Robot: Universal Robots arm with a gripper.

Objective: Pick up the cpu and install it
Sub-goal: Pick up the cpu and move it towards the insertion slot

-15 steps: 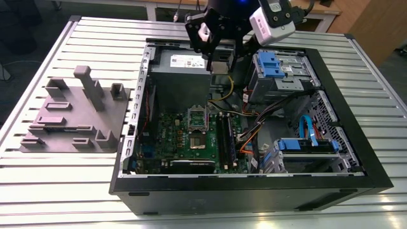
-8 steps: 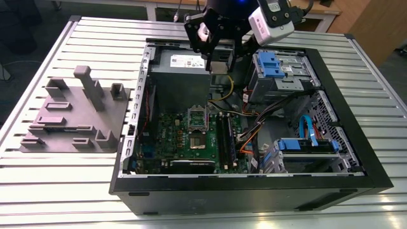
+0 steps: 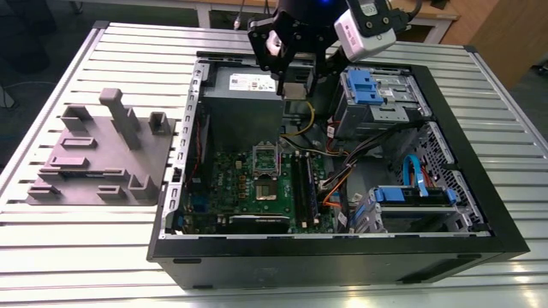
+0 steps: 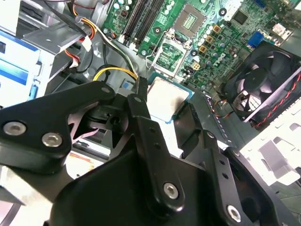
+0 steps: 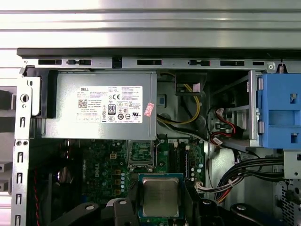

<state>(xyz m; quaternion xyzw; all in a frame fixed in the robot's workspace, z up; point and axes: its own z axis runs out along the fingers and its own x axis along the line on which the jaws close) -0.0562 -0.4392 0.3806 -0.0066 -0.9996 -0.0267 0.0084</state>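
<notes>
My gripper point(image 3: 296, 82) hangs above the open computer case point(image 3: 479, 224), over the gap between the power supply and the blue drive cage. It is shut on the cpu point(image 3: 296, 90), a small square chip with a silvery top. In both wrist views the cpu point(image 4: 167, 96) point(image 5: 161, 195) sits flat between the black fingers point(image 4: 141, 101). The shiny socket frame point(image 3: 264, 168) point(image 5: 141, 153) on the green motherboard point(image 3: 231, 186) stands open below and toward the case's near side. The gripper point(image 4: 164, 102) point(image 5: 161, 203) is well above the board, touching nothing else.
A grey moulded tray point(image 3: 94, 160) lies on the slatted table at the exterior view's left. Inside the case are the grey power supply box point(image 5: 99, 106), blue drive cages point(image 3: 370, 86) point(image 3: 411, 196), memory slots point(image 3: 306, 186), a black fan point(image 4: 263, 80) and loose cables point(image 3: 342, 151).
</notes>
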